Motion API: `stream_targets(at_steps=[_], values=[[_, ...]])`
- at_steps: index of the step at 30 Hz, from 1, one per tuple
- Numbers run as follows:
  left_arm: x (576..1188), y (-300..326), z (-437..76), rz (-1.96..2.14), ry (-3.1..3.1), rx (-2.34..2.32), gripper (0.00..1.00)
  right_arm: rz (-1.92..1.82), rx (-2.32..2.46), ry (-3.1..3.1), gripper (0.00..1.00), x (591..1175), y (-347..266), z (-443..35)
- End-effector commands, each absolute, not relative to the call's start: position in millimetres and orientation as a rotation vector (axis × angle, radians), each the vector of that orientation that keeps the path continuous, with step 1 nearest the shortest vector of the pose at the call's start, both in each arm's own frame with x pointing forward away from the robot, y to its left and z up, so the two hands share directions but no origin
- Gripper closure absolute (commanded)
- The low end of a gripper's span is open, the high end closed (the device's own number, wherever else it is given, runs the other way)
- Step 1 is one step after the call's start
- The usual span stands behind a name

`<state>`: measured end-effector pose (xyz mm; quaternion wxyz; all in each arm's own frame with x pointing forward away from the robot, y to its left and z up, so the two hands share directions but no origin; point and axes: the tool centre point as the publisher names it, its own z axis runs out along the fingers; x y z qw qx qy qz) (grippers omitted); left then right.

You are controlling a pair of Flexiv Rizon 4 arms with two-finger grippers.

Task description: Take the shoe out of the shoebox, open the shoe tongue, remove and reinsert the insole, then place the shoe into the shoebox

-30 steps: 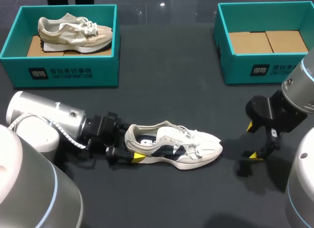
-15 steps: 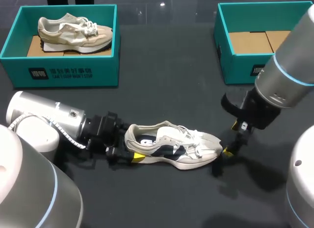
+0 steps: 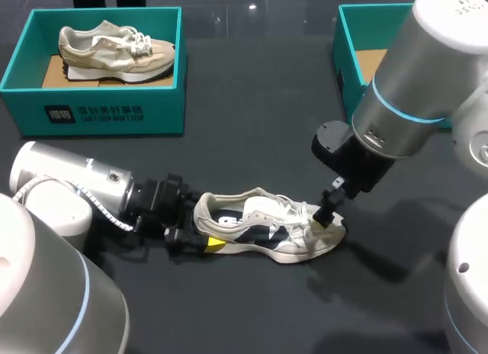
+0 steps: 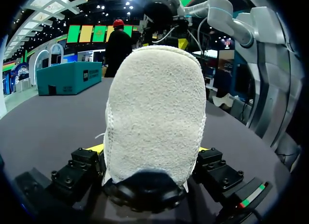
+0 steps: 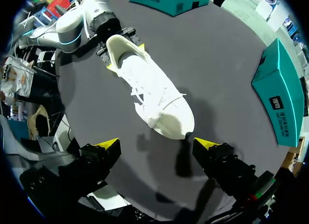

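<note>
The white shoe [image 3: 267, 232] lies on its sole on the dark table [image 3: 252, 140] in the lower middle of the head view, heel [image 4: 154, 113] to the left and toe [image 5: 176, 122] to the right, outside any box. The left gripper [image 4: 152, 151] is clamped on the heel, one yellow-tipped finger at each side of it. The right gripper [image 5: 157, 144] hangs over the forefoot with its fingers spread wide and nothing between them. From above its wrist covers the tips, so I cannot be sure they clear the shoe, though its own wrist view suggests a gap.

The main risk, as I judge it, is where that open gripper comes down. It is lined up nearer the toe than the tongue [image 5: 126, 60], so a straight descent could catch the laces [image 5: 145, 91] or press on the toe cap. Either would lever the shoe about the heel hold. That hold sits low on the heel, and it may give and let the shoe twist or slip free. A snagged lace could drag the whole shoe when the arm lifts.

The empty shoebox [image 3: 351, 79] at the upper right sits close beside the right arm, which a wide swing could knock. The second shoebox [image 3: 107, 110], upper left, holds a beige shoe [image 3: 114, 45] and is well apart.
</note>
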<state>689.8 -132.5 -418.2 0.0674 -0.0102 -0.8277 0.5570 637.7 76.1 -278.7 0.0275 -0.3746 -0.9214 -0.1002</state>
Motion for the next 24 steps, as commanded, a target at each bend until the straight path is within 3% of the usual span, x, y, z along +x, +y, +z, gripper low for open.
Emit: stream_targets(at_steps=[1, 3, 24], values=[[693, -131, -420, 1.674, -2.496, -0.030, 1.00, -0.441, -1.496, -2.659, 0.00, 636, 100, -273], [693, -131, -420, 1.674, -2.496, -0.030, 1.00, -0.453, -1.677, -2.556, 0.00, 633, 112, -270], [693, -131, -420, 1.674, -2.496, -0.030, 1.00, -0.336, -1.842, -2.495, 0.00, 642, 137, -289]])
